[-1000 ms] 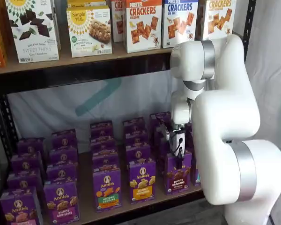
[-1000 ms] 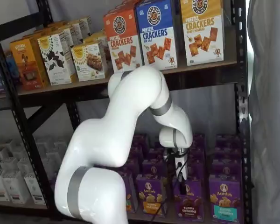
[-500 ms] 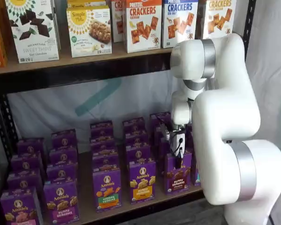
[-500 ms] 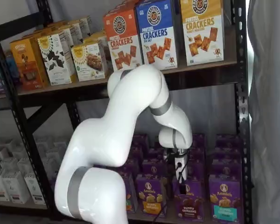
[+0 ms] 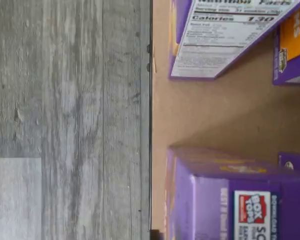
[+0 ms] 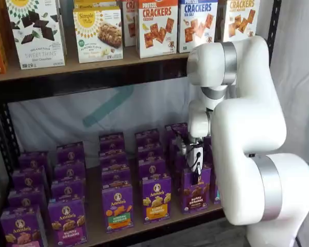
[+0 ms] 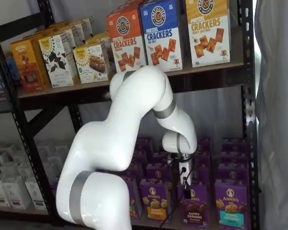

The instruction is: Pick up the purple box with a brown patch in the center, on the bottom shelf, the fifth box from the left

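The purple box [image 6: 195, 191] with dark brown crackers stands at the front of its row on the bottom shelf [image 6: 94, 225], partly behind the arm; it also shows in a shelf view [image 7: 194, 211]. My gripper [image 6: 197, 176] hangs straight down right over this box's top, its black fingers reaching the box's upper edge in both shelf views [image 7: 186, 190]. I see no plain gap between the fingers and no grip on the box. The wrist view shows purple carton tops [image 5: 230, 195] and the shelf board [image 5: 200, 115]; I cannot tell which carton is which there.
Rows of other purple Annie's cartons fill the bottom shelf, such as an orange-band one [image 6: 156, 198] and a teal-band one [image 7: 230, 211] on either side. Cracker boxes [image 6: 157, 25] stand on the shelf above. The white arm [image 6: 247, 134] covers the right rows. Grey floor [image 5: 65, 120] lies below the shelf edge.
My gripper has stayed at about the same height, at the purple box's top edge. The boxes have not moved.
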Controlling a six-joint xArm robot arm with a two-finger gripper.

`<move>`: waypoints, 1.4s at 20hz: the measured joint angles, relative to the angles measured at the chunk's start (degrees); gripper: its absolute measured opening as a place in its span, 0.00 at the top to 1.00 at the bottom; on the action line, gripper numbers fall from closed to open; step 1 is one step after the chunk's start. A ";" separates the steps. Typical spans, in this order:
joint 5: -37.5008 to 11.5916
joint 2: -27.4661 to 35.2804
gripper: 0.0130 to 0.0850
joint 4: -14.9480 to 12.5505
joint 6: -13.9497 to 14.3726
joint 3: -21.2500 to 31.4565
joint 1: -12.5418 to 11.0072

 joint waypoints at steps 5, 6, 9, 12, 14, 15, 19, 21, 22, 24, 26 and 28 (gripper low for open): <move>-0.68 -0.29 0.56 0.38 -0.25 0.66 0.09; -0.76 -0.35 0.56 0.38 -0.23 0.77 0.10; -0.85 -0.55 0.61 0.55 -0.36 1.09 0.14; -0.90 -0.73 0.67 0.63 -0.40 1.38 0.17; -1.16 -0.85 0.67 0.25 -0.04 1.66 0.20; -1.31 -0.90 0.67 0.24 -0.01 1.80 0.21; -1.45 -1.25 0.67 0.32 -0.07 2.42 0.24; -1.03 -1.55 0.67 0.95 -0.63 2.68 0.24; -0.98 -1.75 0.67 1.29 -0.93 2.94 0.25; -1.23 -2.19 0.67 1.80 -1.40 3.60 0.25; -1.59 -2.75 0.67 2.05 -1.63 4.45 0.25; -1.86 -3.60 0.67 2.18 -1.74 5.69 0.25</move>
